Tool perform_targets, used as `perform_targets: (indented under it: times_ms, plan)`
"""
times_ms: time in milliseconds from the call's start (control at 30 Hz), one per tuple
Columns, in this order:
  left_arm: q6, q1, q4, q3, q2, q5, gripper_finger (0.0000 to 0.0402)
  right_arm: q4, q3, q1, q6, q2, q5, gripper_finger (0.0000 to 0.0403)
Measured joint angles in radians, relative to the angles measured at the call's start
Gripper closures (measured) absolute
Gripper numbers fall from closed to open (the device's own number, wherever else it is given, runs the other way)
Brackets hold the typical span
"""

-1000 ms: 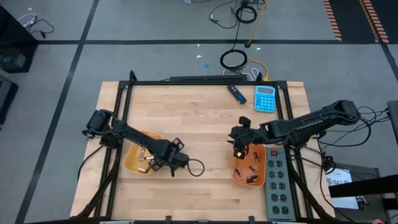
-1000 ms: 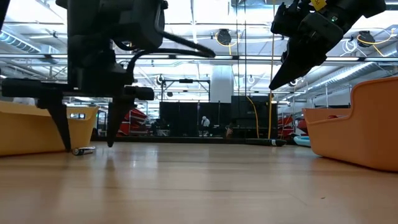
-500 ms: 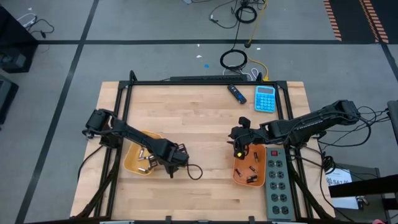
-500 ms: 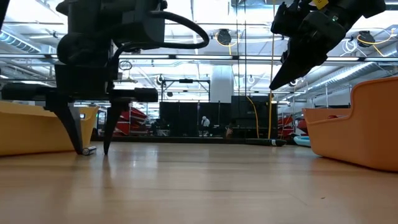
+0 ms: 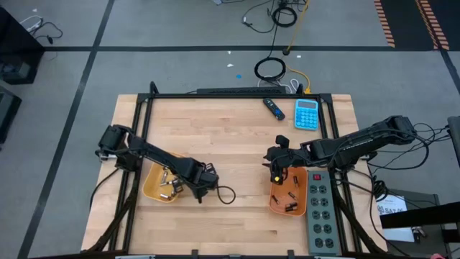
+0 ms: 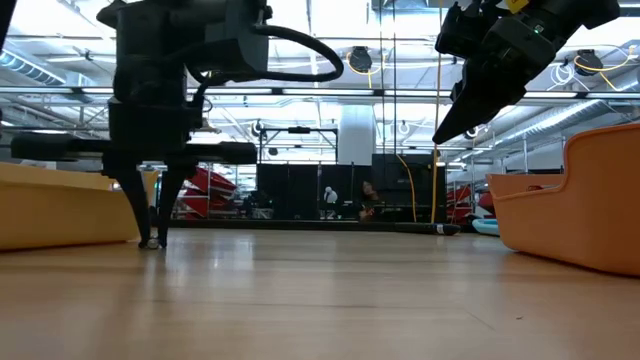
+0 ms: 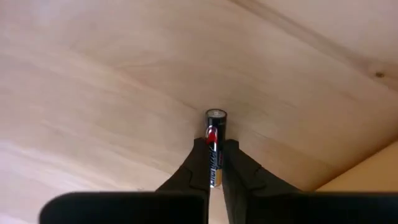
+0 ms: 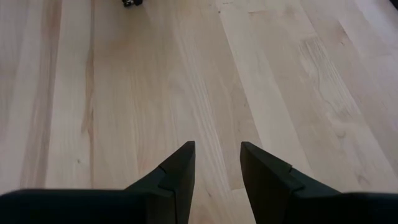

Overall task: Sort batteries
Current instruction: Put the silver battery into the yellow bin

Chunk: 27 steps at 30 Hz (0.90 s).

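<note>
High view: left gripper [image 5: 199, 193] near front-left of desk, just beside left tray [image 5: 153, 188]; right gripper [image 5: 275, 170] over rear rim of right tray [image 5: 279, 204], front-right.

Low view: left fingertips down at wood, nearly closed.

Left wrist view: fingers pinch 1 battery [image 7: 214, 144] lengthwise, grip only at tips. Risk: round cell squirts out on lift, rolls away.

Right wrist view: right fingers parted, holding nothing.
</note>
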Motion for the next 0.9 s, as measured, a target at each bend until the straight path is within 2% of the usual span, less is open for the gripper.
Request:
perform_targets:
  times_ms: [233,300,433,567,633,700,767,900]
  plan:
    - [-0.269,-0.018,-0.078,0.088,-0.086,-0.025,0.0382,-0.005,0.000,0.000,-0.015,-0.003,0.000,0.0284]
    - [-0.402,-0.018,-0.163,0.108,-0.136,-0.022,0.0382,-0.005,0.000,0.000,-0.015,-0.007,0.000,0.0284]
    - [-0.706,-0.009,-0.314,0.096,-0.234,0.062,0.0382,-0.005,0.000,0.000,-0.020,-0.010,0.000,0.0284]
    - [-0.878,-0.006,-0.339,-0.002,-0.323,0.146,0.0382,-0.005,0.000,0.000,-0.023,-0.011,0.000,0.0284]
    - [-0.960,-0.006,-0.324,-0.076,-0.360,0.145,0.0382,-0.009,0.000,0.000,-0.023,-0.011,0.000,0.0284]
    - [-1.043,-0.006,-0.305,-0.156,-0.385,0.094,0.0378,-0.010,0.000,0.002,-0.023,-0.011,-0.003,0.0284]
    - [-1.110,-0.001,-0.259,-0.214,-0.410,0.083,0.0349,-0.014,0.000,0.006,-0.025,-0.011,-0.004,0.0284]
    - [-1.225,-0.003,-0.231,-0.247,-0.457,0.083,0.0257,-0.006,0.000,0.007,-0.056,-0.046,-0.027,0.0284]
